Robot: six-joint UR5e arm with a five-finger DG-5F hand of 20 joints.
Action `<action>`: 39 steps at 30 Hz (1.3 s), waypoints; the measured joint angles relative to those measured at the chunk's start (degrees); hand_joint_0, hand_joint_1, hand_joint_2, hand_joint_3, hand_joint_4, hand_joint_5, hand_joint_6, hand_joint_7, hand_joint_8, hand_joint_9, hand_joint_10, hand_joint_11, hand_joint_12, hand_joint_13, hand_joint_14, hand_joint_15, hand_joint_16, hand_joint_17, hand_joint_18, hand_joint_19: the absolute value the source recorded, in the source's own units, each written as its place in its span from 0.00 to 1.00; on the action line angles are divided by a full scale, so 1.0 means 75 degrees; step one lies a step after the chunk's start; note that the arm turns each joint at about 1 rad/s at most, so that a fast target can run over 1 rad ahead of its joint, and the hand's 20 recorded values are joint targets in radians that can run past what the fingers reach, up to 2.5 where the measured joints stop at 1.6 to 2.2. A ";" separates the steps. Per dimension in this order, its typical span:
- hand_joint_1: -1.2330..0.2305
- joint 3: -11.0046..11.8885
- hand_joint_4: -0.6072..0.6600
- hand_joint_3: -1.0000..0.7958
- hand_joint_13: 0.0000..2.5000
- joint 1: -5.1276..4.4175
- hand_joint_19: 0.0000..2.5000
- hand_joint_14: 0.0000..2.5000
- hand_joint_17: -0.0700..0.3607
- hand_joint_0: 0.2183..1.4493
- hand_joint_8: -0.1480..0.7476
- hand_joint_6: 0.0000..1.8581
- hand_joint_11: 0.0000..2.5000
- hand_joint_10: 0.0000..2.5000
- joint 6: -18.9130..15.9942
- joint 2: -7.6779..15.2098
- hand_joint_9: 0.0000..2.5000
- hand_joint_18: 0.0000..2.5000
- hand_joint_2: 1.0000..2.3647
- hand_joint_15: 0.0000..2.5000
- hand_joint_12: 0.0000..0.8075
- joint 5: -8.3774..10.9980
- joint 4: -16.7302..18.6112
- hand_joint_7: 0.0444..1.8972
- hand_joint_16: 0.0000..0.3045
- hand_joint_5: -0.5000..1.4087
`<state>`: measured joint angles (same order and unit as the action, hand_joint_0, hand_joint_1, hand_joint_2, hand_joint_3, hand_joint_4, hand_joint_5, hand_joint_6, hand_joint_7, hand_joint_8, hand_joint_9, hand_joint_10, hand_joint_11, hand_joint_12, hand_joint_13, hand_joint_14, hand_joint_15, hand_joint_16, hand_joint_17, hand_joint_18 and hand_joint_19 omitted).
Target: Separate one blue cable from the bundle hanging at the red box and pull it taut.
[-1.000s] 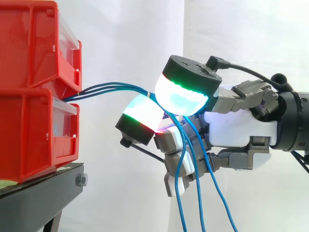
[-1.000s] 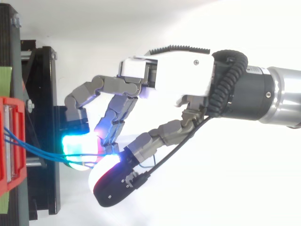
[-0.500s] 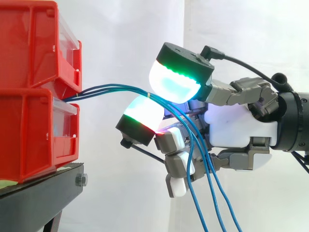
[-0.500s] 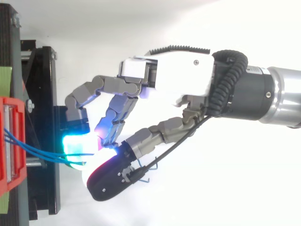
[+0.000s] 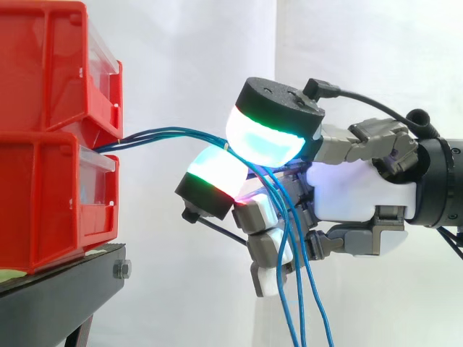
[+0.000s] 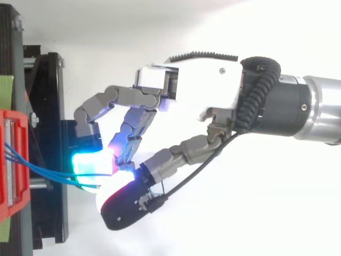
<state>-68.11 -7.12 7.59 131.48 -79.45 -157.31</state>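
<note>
— At centre of the side view, what has changed at the hand (image 5: 354, 195)?

— I record that the upper pad (image 5: 266, 137), lifted clear half a second ago, has come back down toward the lower pad (image 5: 215, 172). The blue cables (image 5: 166, 133) run from the red box (image 5: 43, 195) at left and pass between those two pads. From there they drop over the curled fingers to the bottom edge, hanging closer together than before.

— Is the hand holding them?

— My reading: pinched on the bundle, seemingly all strands rather than one. At lower left of the top view the strands cannot be told apart where they enter the pads.

— Consequence?

— Separation not yet achieved, I judge. The span to the box is bowed, not taut. One strand must be singled out before any pull.
</note>
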 measured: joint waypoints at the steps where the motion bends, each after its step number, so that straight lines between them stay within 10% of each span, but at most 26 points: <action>1: 0.17 0.0000 0.54 0.35 0.43 0.0000 0.24 0.01 0.41 0.48 0.58 0.47 0.34 0.01 0.0001 0.0000 0.42 0.40 0.01 0.27 0.54 0.0000 -0.0003 0.66 0.16 0.16; 9: 0.18 0.0000 0.56 0.46 0.43 0.0000 0.25 0.01 0.42 0.46 0.58 0.48 0.35 0.01 -0.0001 0.0000 0.43 0.40 0.02 0.28 0.55 0.0000 -0.0023 0.69 0.16 0.16; 26: 0.19 0.0000 0.59 0.28 0.44 0.0000 0.23 0.01 0.42 0.40 0.58 0.48 0.35 0.01 -0.0004 0.0000 0.43 0.41 0.00 0.27 0.54 0.0000 -0.0106 0.65 0.16 0.17; 39: 0.41 0.0000 0.61 0.28 0.45 0.0000 0.25 0.01 0.45 0.24 0.61 0.44 0.34 0.01 -0.0004 0.0000 0.45 0.42 0.00 0.28 0.58 0.0000 -0.0110 0.61 0.18 0.17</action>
<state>-68.11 -7.12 7.56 131.48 -79.45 -158.13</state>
